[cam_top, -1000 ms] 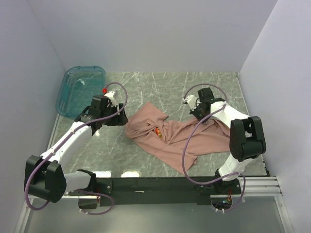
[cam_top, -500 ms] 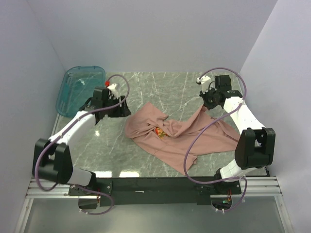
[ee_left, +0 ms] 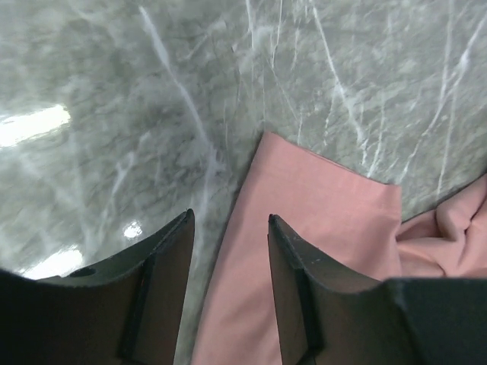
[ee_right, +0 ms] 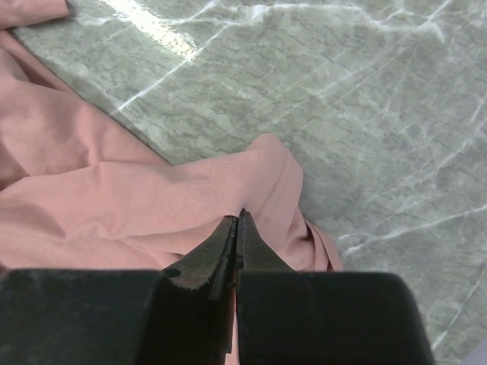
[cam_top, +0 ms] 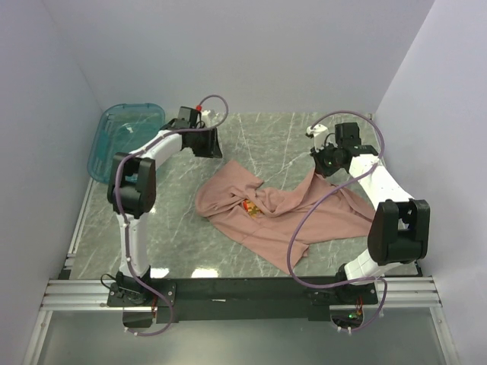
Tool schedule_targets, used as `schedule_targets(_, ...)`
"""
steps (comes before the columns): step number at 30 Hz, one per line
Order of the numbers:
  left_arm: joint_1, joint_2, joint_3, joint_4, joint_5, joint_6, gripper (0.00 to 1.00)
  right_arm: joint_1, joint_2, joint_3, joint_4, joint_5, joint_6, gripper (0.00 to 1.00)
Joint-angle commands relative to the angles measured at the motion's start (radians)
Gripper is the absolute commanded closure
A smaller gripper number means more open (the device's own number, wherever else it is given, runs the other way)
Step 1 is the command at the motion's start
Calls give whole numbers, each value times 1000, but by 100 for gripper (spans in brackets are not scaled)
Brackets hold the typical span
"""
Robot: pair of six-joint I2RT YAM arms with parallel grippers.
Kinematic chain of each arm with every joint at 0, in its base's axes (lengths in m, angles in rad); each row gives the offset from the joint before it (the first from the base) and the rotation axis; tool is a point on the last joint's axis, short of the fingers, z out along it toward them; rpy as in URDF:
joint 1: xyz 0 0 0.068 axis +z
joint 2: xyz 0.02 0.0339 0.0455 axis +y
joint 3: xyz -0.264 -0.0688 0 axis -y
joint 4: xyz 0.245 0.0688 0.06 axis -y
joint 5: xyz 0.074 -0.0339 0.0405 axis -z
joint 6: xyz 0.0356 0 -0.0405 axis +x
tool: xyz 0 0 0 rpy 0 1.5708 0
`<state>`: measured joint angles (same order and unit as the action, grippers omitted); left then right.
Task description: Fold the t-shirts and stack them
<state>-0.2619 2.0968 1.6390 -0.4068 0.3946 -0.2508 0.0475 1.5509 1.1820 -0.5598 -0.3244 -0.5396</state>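
Observation:
The dusty-pink t-shirt (cam_top: 266, 209) lies crumpled in the middle of the marble table, a bit of its orange print (cam_top: 249, 206) showing in a fold. My right gripper (cam_top: 323, 164) is shut on a pinch of the shirt's right part (ee_right: 190, 190) and holds that fabric up off the table; its tips (ee_right: 237, 219) meet on the cloth. My left gripper (cam_top: 206, 146) is open and empty, raised near the shirt's far-left corner. In the left wrist view the open gripper (ee_left: 230, 220) frames the shirt's edge (ee_left: 304, 198).
A translucent teal bin (cam_top: 125, 137) sits at the table's far-left corner, just left of the left arm. White walls close in the back and both sides. The left arm stretches from its base toward the back of the table.
The left arm has swung toward the back of the table, its gripper going from left of the shirt to beyond its far-left corner. The right gripper rose with the cloth.

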Motion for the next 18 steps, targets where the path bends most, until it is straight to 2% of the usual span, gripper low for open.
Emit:
schedule_targets(1,-33,57,114,-69,50,41,51,-6,-18,-10,21,-36,9,100)
schedule_targets(12,-66,222,237,-76,-14,25,51,-11,-8,-15,14,-50,4,100)
schedule_targets(18,-76,255,252,-79,4,27,55,-14,-2,-15,12,-51,6,100)
